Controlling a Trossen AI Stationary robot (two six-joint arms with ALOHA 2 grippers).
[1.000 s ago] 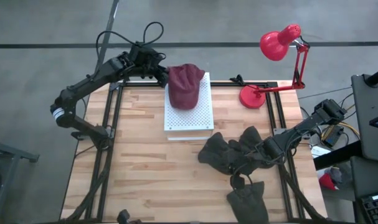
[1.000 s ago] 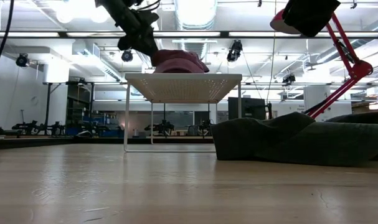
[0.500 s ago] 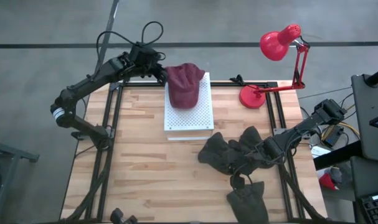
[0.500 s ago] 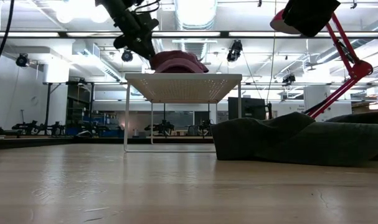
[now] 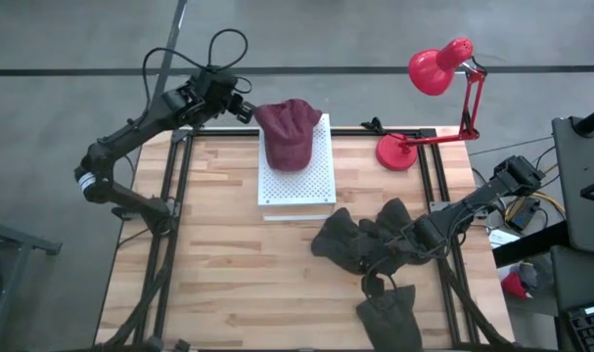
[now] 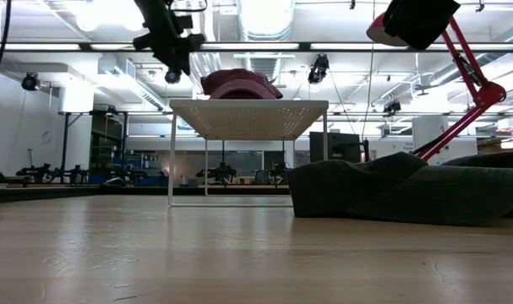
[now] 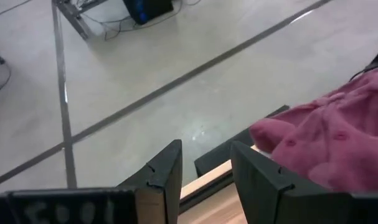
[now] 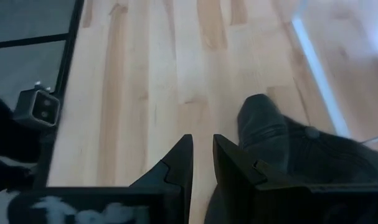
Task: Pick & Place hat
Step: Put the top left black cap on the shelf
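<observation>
Around you the pale wooden plank desk (image 5: 218, 244) stands in a black metal frame (image 5: 169, 196) on a grey concrete floor (image 5: 355, 34) crossed by dark seam lines. A red metal desk lamp (image 5: 435, 70) sits at the desk's far right corner, its round base (image 5: 396, 153) on the wood. Beyond the right edge you have a dark cabinet (image 5: 580, 196) with cables. Level across the desk, you look into a large hall: long bright ceiling light strips (image 6: 264, 17), white beams and ducts (image 6: 129, 80), and a row of dark equipment (image 6: 87, 176) along the far wall.
</observation>
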